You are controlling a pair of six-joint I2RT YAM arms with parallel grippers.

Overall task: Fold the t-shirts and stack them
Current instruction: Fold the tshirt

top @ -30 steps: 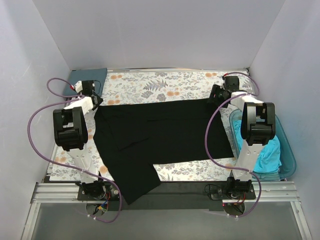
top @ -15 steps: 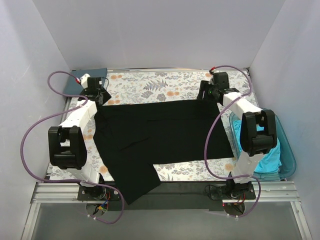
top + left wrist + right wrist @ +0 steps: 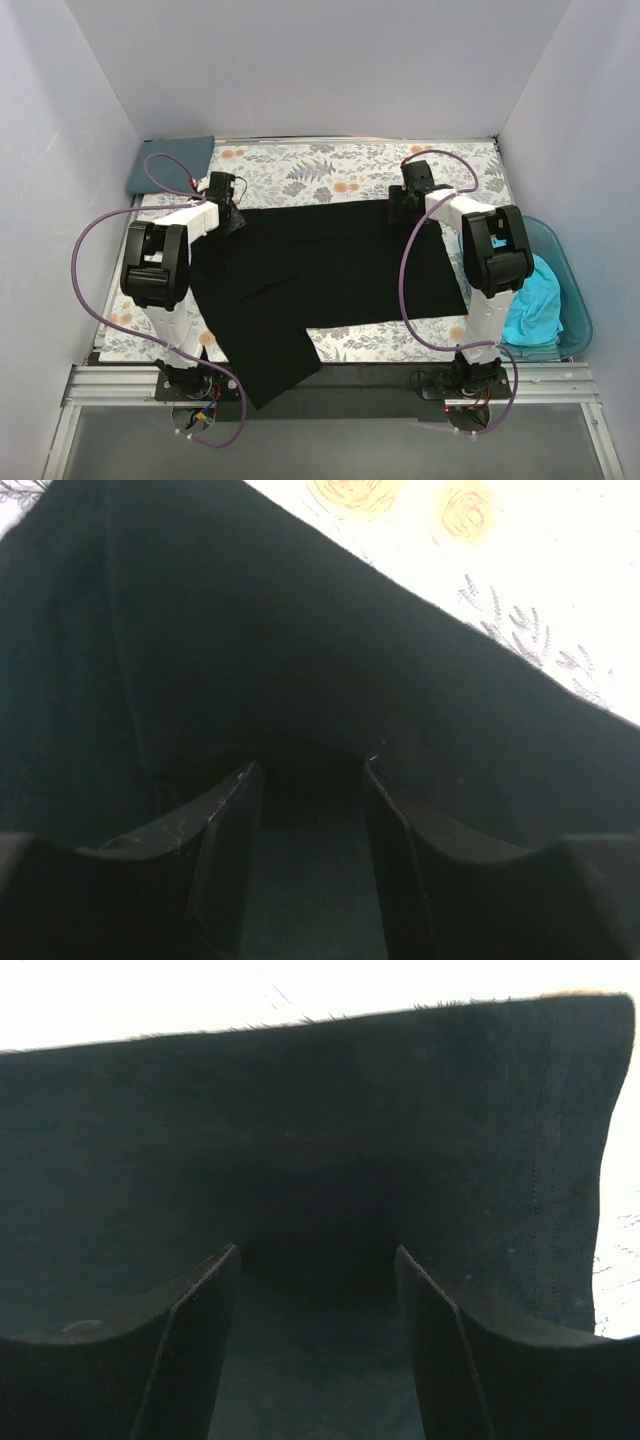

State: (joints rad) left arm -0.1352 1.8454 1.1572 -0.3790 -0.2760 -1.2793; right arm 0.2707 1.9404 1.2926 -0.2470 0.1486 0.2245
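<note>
No text, label, brand name, number or sign can be read in any of the three views. The black t-shirt (image 3: 330,265) is plain cloth with nothing printed on it. The cloth (image 3: 300,175) covering the surface carries only a print of orange flowers and grey leaves, with no lettering.

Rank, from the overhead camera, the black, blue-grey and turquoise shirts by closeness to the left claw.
1. Black cloth t-shirt, directly under the left claw.
2. Slate blue-grey cloth t-shirt, far-left corner.
3. Bright turquoise cloth t-shirt, inside translucent teal plastic tub, right side.
</note>
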